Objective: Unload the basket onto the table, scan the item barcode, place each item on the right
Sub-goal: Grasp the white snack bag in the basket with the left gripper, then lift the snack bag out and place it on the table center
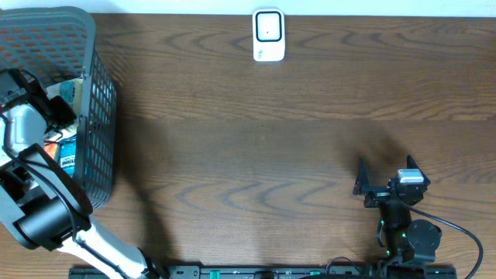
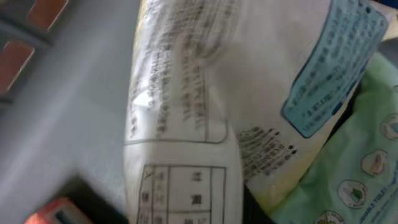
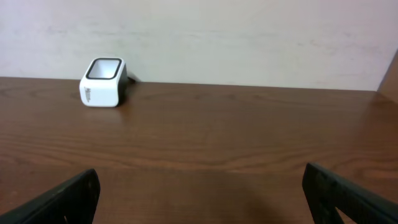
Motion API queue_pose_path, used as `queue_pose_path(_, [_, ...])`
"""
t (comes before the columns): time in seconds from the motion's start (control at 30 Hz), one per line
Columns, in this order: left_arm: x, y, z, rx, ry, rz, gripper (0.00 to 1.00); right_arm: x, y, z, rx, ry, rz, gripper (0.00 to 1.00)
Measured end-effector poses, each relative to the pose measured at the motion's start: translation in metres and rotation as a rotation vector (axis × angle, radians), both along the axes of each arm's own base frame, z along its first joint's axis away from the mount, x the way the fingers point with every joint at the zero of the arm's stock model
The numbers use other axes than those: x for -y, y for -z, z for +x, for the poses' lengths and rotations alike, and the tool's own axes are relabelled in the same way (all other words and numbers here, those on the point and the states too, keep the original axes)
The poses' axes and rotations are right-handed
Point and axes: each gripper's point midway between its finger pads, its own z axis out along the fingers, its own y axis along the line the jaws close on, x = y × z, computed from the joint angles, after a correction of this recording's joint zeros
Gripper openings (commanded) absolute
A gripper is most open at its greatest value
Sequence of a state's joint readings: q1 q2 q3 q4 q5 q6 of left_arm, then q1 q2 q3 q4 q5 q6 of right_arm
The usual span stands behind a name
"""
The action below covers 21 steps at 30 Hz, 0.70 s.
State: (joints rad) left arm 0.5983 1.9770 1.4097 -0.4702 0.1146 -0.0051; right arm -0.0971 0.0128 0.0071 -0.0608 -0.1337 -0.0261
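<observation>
Nearest my end of the table, the right gripper hung just over the wood with its fingers spread wide and only bare tabletop between them. To the left, the left arm rose from the near edge and reached into the grey mesh basket in the left corner. The left gripper was down among the goods there. I could not tell whether it was pinching anything, since none of my views showed its fingers.

Its wrist camera was filled by a pale packet covered in fine print, with a blue label near one corner. This packet lay in the basket, partly over a green packet on its right. Farthest off, the white scanner stood alone at the far edge of the table, well apart from both grippers.
</observation>
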Motion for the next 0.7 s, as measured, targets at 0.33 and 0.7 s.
queue_pose_path(0.33, [0.001,-0.026,-0.005,0.026,-0.002,0.029,0.07,0.0,0.0,0.0,0.0,0.0,0.0,0.99])
queue_pose_path(0.7, [0.017,-0.215,-0.029,0.42,-0.109,0.204,0.07,0.0,0.0,0.0,0.001,0.0,0.0,0.99])
